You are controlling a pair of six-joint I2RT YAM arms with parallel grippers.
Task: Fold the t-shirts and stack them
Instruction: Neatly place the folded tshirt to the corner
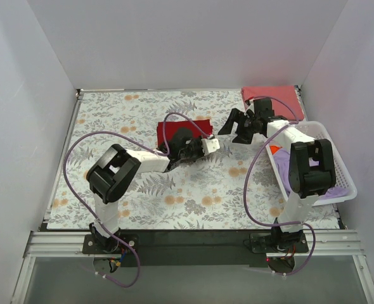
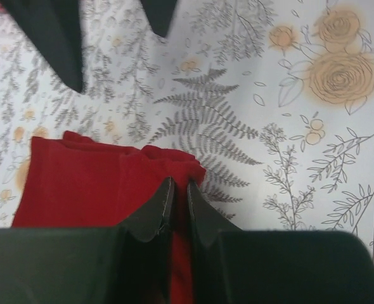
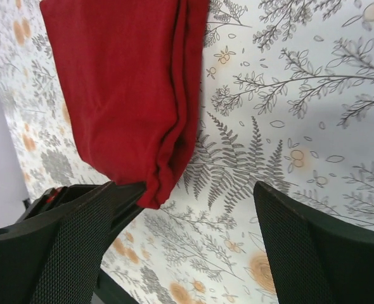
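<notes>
A folded deep crimson t-shirt (image 1: 172, 130) lies mid-table on the floral cloth. It also shows in the left wrist view (image 2: 79, 183) and the right wrist view (image 3: 123, 82). My left gripper (image 1: 188, 144) (image 2: 179, 183) is shut on the shirt's edge, with red fabric pinched between its fingers. My right gripper (image 1: 236, 130) (image 3: 196, 190) is open just right of the shirt, its left finger (image 3: 79, 234) beside the shirt's corner. A pinkish-red folded t-shirt (image 1: 272, 96) lies at the back right. A lavender t-shirt (image 1: 281, 152) lies in the basket.
A white lattice basket (image 1: 339, 166) stands at the right edge beside the right arm. The grey-and-orange floral cloth (image 1: 123, 120) covers the table. White walls close in the back and both sides.
</notes>
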